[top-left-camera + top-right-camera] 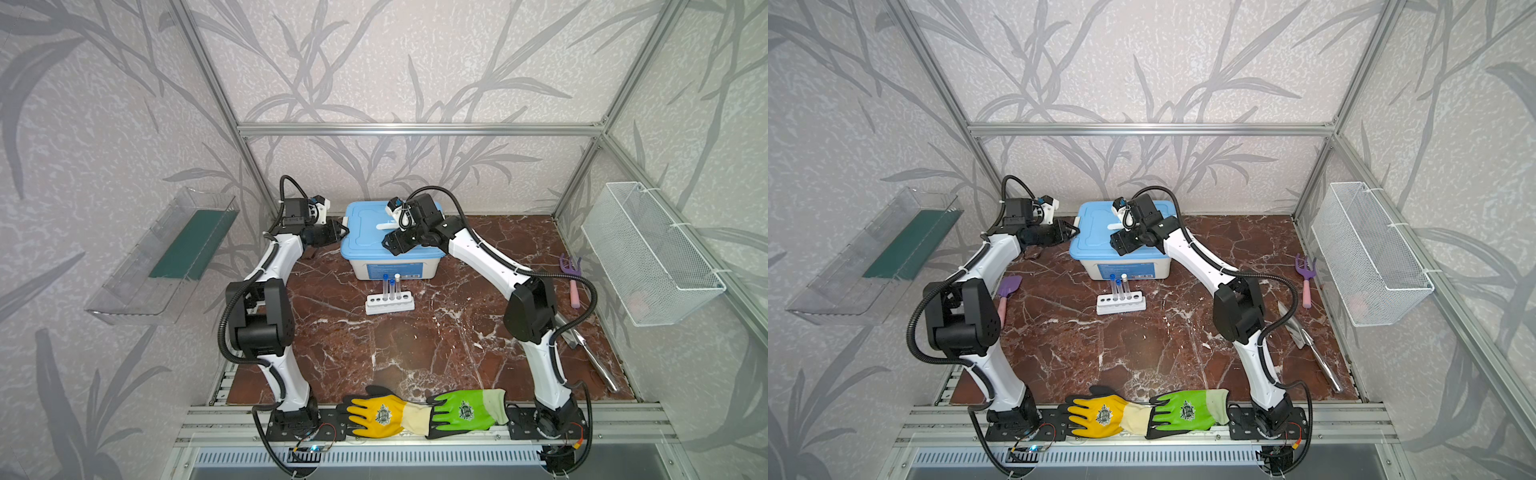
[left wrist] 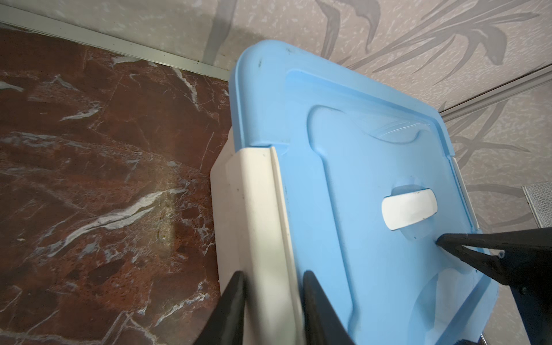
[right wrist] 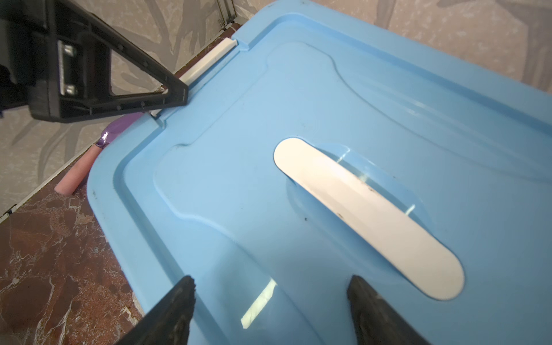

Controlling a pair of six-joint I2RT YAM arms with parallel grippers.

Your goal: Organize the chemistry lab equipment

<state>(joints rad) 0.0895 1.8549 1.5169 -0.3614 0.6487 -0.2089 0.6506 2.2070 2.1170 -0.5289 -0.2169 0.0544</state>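
Marble table (image 1: pixel 415 353), centre: three tubes (image 1: pixel 392 286) upright in white rack (image 1: pixel 390 305), near side of blue-lidded box (image 1: pixel 365 232); likely light, slick, breakable, so take below caps. Left gripper (image 2: pixel 274 272) straddles box latch (image 2: pixel 260 209), grip unclear; right gripper (image 3: pixel 271 277) gapes empty above the lid.

3 capped test tubes (image 1: pixel 392 289) upright in white 6-hole rack (image 1: pixel 386 308)

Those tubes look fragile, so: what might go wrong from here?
The left gripper straddles the white latch of the box; tugging it may shove the box into the rack, toppling the three test tubes just in front. The right gripper hovers open over the lid nearby; the two might collide.
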